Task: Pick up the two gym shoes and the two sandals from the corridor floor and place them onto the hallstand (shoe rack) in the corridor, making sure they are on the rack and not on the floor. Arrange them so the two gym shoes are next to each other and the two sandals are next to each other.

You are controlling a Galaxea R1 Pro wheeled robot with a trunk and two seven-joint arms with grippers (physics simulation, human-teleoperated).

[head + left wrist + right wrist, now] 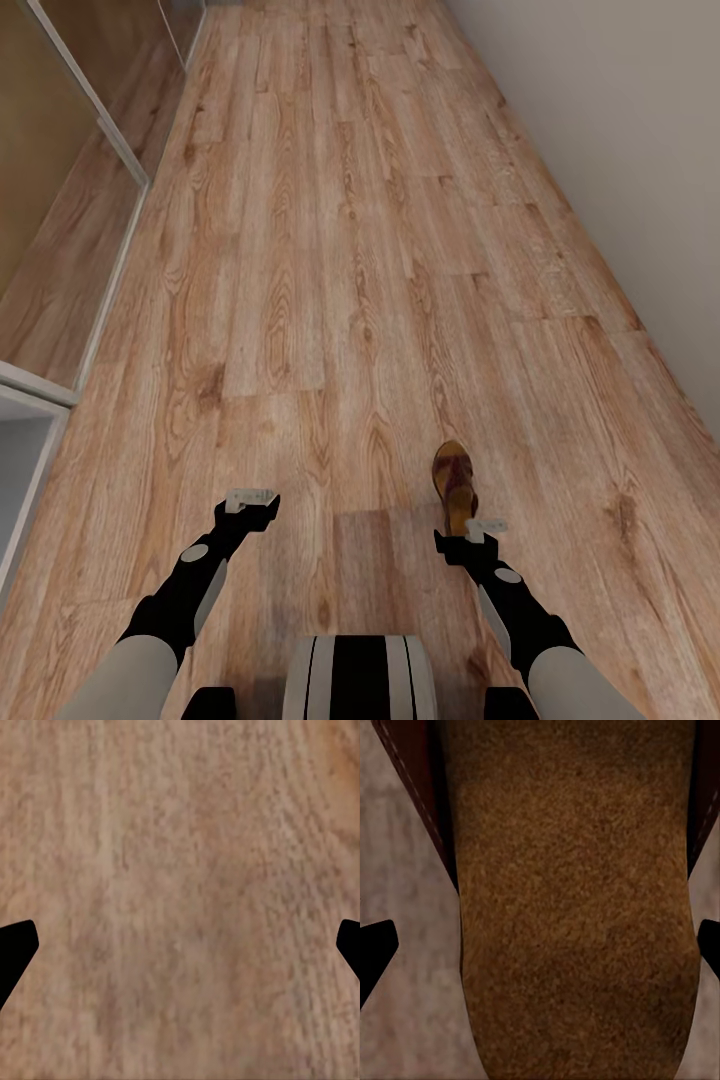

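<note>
Left gripper (250,498) hangs over bare floor (330,250) at the near left, its two black fingertips (16,949) set wide apart with only wood grain between them, so it holds nothing. Far left, a pale frame (110,130) borders the planks.

Right gripper (487,527) sits at the near right, at the heel end of one brown sandal (455,480), which lies on the floor pointing away from the robot. From the right wrist, the sandal's suede footbed (577,930) runs between the fingertips (376,949), which stand wide on either side, with grey floor showing between the left tip and the sole's edge. The jaws are spread and not yet touching it, as far as I can tell. The right wall (620,120) rises well apart from the sandal.

The step in hand looks like the grasp of this sandal, with nothing yet on the rack. The risks: the flat sole offers little height, so jaws closing too high may slide over the footbed and push the sandal away; closing off-centre may spin it on the smooth planks; going too low may jam the tips on the floor.
</note>
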